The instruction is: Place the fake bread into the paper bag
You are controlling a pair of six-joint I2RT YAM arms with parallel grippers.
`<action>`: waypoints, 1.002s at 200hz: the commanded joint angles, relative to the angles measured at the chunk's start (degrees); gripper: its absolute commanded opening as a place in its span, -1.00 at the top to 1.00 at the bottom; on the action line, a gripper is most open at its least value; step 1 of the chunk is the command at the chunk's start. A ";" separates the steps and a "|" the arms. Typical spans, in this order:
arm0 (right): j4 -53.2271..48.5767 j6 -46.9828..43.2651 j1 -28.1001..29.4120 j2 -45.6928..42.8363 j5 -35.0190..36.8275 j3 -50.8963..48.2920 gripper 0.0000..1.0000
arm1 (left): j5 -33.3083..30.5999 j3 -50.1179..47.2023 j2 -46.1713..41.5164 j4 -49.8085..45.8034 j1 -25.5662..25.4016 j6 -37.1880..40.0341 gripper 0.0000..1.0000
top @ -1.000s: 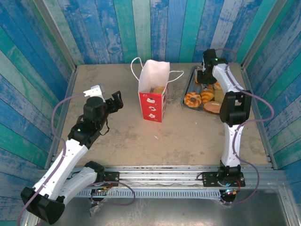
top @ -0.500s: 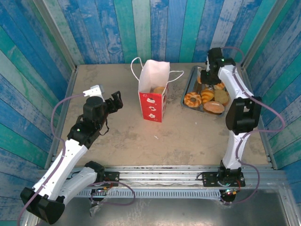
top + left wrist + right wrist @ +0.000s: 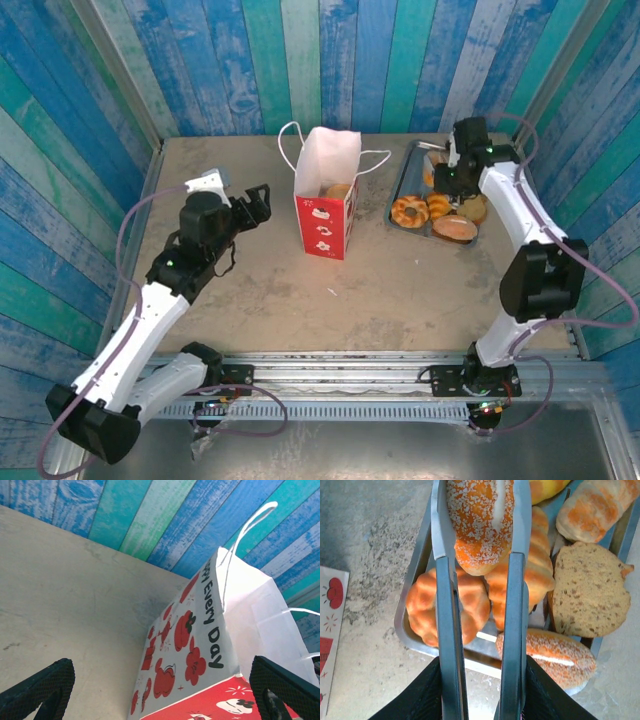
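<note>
My right gripper (image 3: 481, 692) is shut on thin metal tongs (image 3: 447, 630). The tongs clamp a sesame-coated roll of fake bread (image 3: 480, 520) above the silver tray (image 3: 406, 630). In the tray lie a knotted golden bun (image 3: 422, 605), a striped roll (image 3: 540, 570), a brown slice (image 3: 587, 595) and another sesame roll (image 3: 560, 657). The paper bag (image 3: 325, 200) stands upright mid-table, white above and red below, with a pastry (image 3: 338, 190) inside. My left gripper (image 3: 255, 200) is open just left of the bag (image 3: 200, 645), with its fingers (image 3: 40, 687) pointing toward the bag from above the table.
The tray (image 3: 393, 212) sits right of the bag near the back right corner. Painted plank walls close the table on three sides. Bare tabletop (image 3: 380, 290) lies in front of the bag and the tray.
The right arm has swung right and nearer, carrying the tongs over the tray, and its jaws have closed slightly. The left arm has moved forward toward the bag.
</note>
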 commanded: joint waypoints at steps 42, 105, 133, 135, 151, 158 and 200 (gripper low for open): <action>2.76 1.28 0.95 -8.16 -0.51 -4.59 0.36 | 5.43 6.73 8.74 2.21 -0.01 -1.79 -0.88; 1.47 1.51 1.32 -13.12 0.19 -6.05 0.36 | 9.05 8.13 15.53 3.47 -0.05 -2.56 -0.96; -0.20 1.23 1.69 -14.76 -0.07 -5.57 0.36 | 11.74 7.54 16.57 6.20 0.00 -3.27 -0.99; -0.28 1.23 1.71 -14.91 -0.14 -5.51 0.36 | 11.77 7.45 16.57 6.35 0.00 -3.34 -0.99; -0.90 1.35 2.15 -16.02 -0.50 -5.50 0.36 | 11.91 6.99 16.78 6.95 0.00 -3.49 -1.00; -0.89 1.43 2.41 -16.63 -0.60 -5.78 0.36 | 12.01 7.12 16.95 6.80 -0.05 -3.36 -1.00; -1.18 1.54 3.80 -19.47 -1.05 -6.37 0.36 | 14.38 7.33 18.66 8.12 0.00 -3.75 -0.93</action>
